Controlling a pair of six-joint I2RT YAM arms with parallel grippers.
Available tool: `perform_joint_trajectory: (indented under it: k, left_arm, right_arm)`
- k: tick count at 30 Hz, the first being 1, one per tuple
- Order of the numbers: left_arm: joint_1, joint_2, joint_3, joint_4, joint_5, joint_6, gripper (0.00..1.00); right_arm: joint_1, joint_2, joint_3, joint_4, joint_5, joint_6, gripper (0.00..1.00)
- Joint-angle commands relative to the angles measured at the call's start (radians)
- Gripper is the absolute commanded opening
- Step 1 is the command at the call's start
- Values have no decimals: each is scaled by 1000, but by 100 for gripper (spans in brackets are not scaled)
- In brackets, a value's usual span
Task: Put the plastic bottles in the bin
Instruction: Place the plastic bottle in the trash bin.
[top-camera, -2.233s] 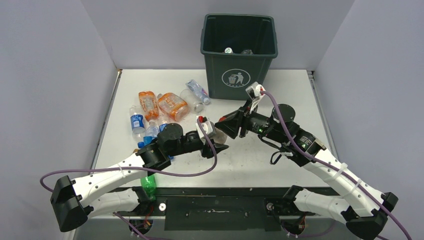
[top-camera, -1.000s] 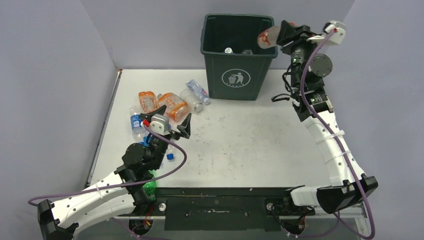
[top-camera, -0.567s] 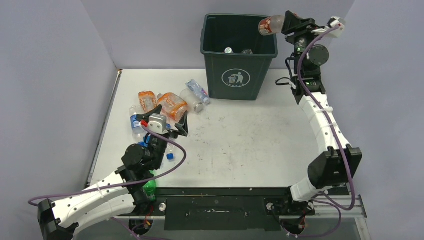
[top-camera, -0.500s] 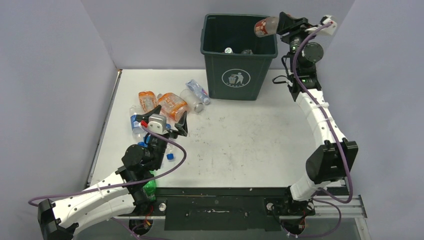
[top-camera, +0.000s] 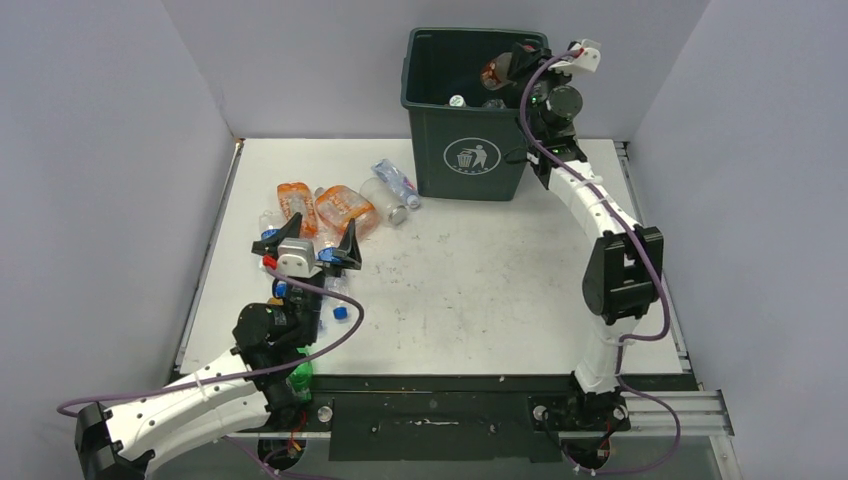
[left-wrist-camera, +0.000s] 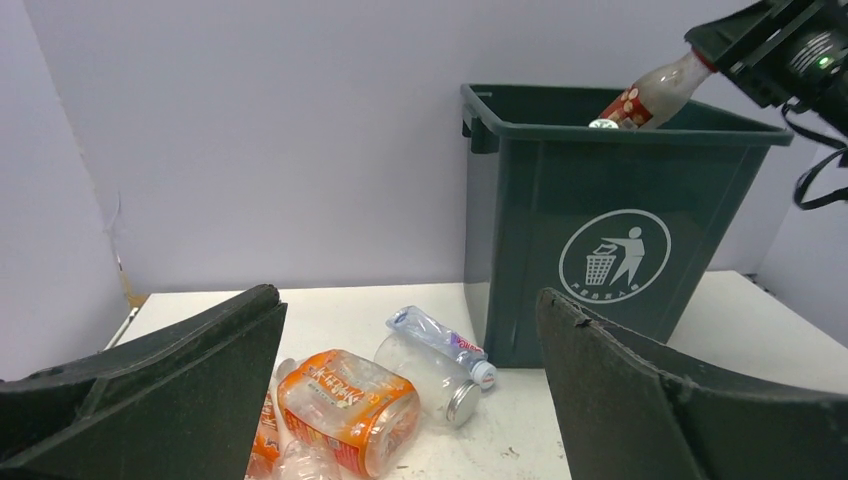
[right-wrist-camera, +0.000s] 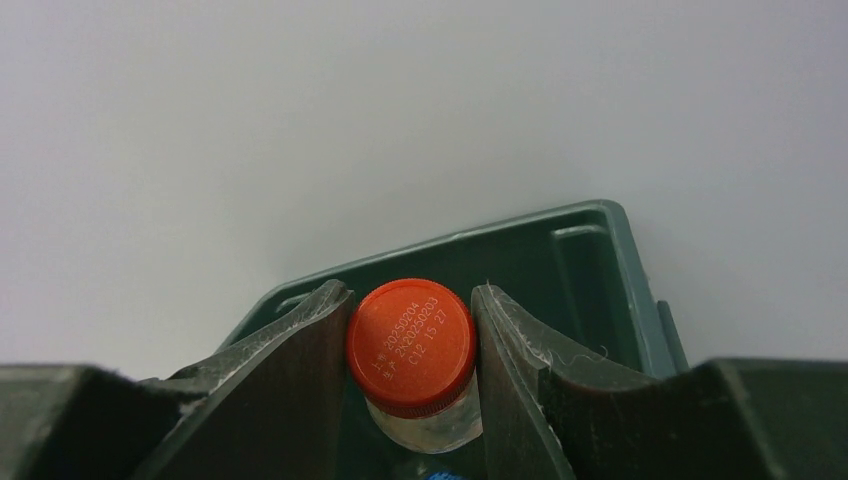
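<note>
While the left fingers (top-camera: 347, 245) hang spread wide and empty over the near-left part of the table (top-camera: 480, 290), a heap of crushed plastic bottles (top-camera: 330, 210) lies on the white surface just beyond them. A green bottle (top-camera: 297, 378) rests at the table's near edge against the left arm, and a clear bottle with a blue cap (top-camera: 341, 313) lies a little to its right. In the heap, two orange bottles (top-camera: 345, 212) lie side by side. Next to them, toward the bin, are a wide clear bottle (top-camera: 385, 200) and a blue-labelled bottle (top-camera: 396, 181). Others on the far-left side are partly hidden behind the fingers.

The dark green bin (top-camera: 478, 150) stands upright at the far middle of the table, its white litter logo facing the arms. At least two bottles (top-camera: 457, 100) already lie inside.

On the right, the other arm reaches up and over the bin's right rim. The right fingers (top-camera: 522, 52) pinch a red-capped bottle (top-camera: 497, 70) by the neck, the cap (right-wrist-camera: 410, 347) wedged between them. The bottle slants down across the bin's open mouth, its red label showing in the left wrist view. Its lower end appears to dip below the rim, though that part is hard to make out.
</note>
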Motion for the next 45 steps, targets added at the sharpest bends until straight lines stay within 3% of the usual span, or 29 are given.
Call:
perform_joint_trajectory:
  k: [1,8,15,17,20,23,28,33,36,45]
  left_arm:
    - [-1,-28,-21,143,0,42,96]
    - [2,-13,-12,132,14,22,96]
    - [4,12,-9,120,33,15,96]
    - [5,20,-4,109,37,10,96]
    - [5,26,1,97,39,4,96]
    - [5,24,2,93,43,-1,96]
    - [5,17,3,87,43,-9,96]
    - [5,15,7,74,41,-14,96]
    - [6,16,20,38,34,-30,96]
    - [5,19,43,-38,46,-39,96]
  right_arm:
    - [15,66,153,66,66,-99,5]
    - [24,235,392,-34,104,-140,5]
    - [35,327,490,-51,114,-129,6]
    - [38,341,513,-75,97,-120,18]
    - [40,344,534,-102,76,-92,58]
    - [42,327,548,-125,76,-69,78]
    - [54,266,564,-130,57,-32,89]
    - [80,169,555,-141,-4,25,91]
    - [112,74,492,-141,-72,43,93]
    - [347,-398,-123,-50,-163,-57,97]
